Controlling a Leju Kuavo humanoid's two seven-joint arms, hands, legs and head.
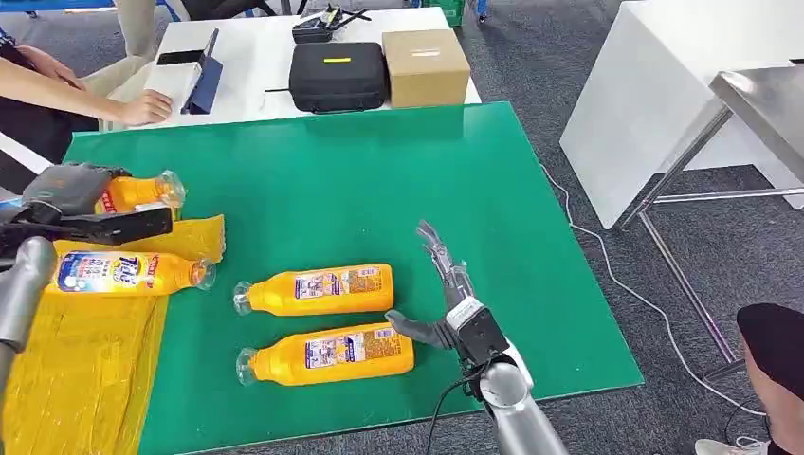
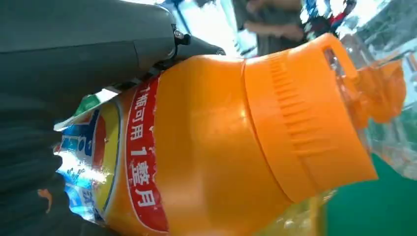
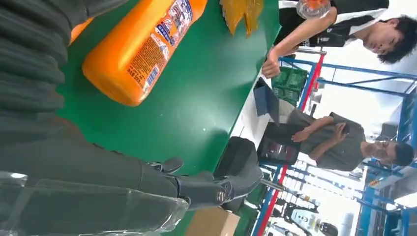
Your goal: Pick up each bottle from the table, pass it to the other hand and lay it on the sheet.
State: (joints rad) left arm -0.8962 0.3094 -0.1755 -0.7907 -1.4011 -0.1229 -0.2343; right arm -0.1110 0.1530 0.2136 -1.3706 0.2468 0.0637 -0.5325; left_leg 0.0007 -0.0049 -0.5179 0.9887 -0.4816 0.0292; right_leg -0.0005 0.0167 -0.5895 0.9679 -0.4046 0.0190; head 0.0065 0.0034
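Green covers the tabletop (image 1: pixel 379 180) that fills the middle of the head view, and behind it, at the upper part of the frame, a white table (image 1: pixel 256 66) carries a black case (image 1: pixel 338 76) and a cardboard box (image 1: pixel 426 66); a person's hand (image 1: pixel 142 107) rests on that table at the upper left. At the lower left of the frame lies the yellow sheet (image 1: pixel 76 360), partly over the green surface. One bottle (image 1: pixel 128 273) already lies on its side on the sheet, with its clear cap pointing to the right, so I judge this one as finished. A second bottle (image 1: pixel 133 194) is at the left edge of the frame, held by the left robot hand (image 1: pixel 81 204) just above the far end of the sheet; the left wrist view shows this orange bottle (image 2: pixel 221 147) close, with the dark fingers (image 2: pixel 98 39) closed around its body. It seems to be on the way down to the sheet but not yet laid. Two more bottles wait on the green surface in the lower middle, the farther bottle (image 1: pixel 318 290) and the nearer bottle (image 1: pixel 332 354), both lying flat and untouched. The right robot hand (image 1: pixel 446 294) is released, its fingers spread and holding nothing, just beside the base of the nearer bottle. So, in my judgement, about half of the work is left.
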